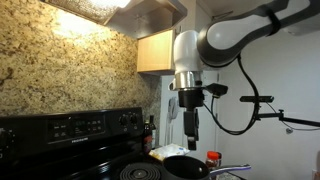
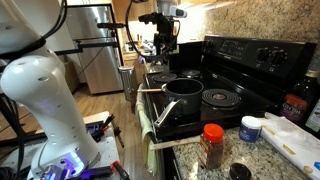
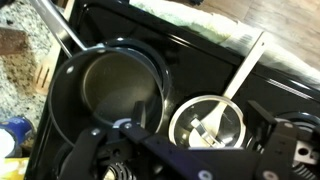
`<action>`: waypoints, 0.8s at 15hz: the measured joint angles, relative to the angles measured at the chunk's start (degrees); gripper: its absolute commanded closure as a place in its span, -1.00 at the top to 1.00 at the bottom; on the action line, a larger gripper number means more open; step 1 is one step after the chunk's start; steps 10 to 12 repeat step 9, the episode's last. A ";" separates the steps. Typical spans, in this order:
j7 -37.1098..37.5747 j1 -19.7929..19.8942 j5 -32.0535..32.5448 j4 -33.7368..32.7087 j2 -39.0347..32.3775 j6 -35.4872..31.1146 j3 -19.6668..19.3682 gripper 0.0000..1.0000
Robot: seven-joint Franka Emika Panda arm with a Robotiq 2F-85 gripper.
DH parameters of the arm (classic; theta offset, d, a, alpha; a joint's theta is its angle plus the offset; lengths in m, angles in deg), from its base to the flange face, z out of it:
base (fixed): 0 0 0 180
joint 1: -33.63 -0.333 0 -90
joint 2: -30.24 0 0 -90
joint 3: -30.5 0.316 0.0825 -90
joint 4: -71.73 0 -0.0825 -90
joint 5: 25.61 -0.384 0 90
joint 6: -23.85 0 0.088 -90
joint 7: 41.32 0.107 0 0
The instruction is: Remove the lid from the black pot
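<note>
1. Lid (image 3: pixel 208 120): lies on the cooktop beside the open black pot. The shiny rim and middle knob read clearly in the wrist view. In an exterior view the glass is too small to make out.
2. Black pot: stands on the table (image 2: pixel 250 100), a black cooktop. In the wrist view its body is clear of the lid, and the pale straight handle past the lid's rim is a wooden spoon's.
3. Gripper (image 1: pixel 192 136): hangs well above the black pot, pointing down. Fingers (image 3: pixel 95 150) are spread apart and hold nothing. Their tips show in the lower part of the wrist view.
4. Open black vessel (image 3: pixel 105 90): the black pot itself, just beside the lid, uncovered, with its bare inside showing. Its handle runs out of frame.
5. Red-capped jar (image 2: pixel 212 145): beyond the black pot from the lid.
6. Dark round vessel (image 1: pixel 185 165): below the gripper in an exterior view. It is the black pot.
</note>
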 measured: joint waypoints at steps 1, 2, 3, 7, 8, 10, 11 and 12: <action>0.70 0.12 0.33 1.65 2.00 0.67 0.02 1.00; 1.81 0.14 0.82 2.69 3.72 1.52 0.09 1.00; 3.36 0.16 1.25 3.24 5.14 2.17 0.23 1.00; 9.66 0.29 2.13 4.15 8.49 -2.46 1.20 1.00; 9.78 0.29 2.15 4.52 8.77 -4.82 1.35 1.00; 9.78 0.29 2.16 4.86 8.85 -6.26 1.40 1.00; 9.78 0.29 2.16 4.86 8.85 -6.26 1.40 1.00; 9.78 0.29 2.16 4.86 8.85 -6.26 1.40 1.00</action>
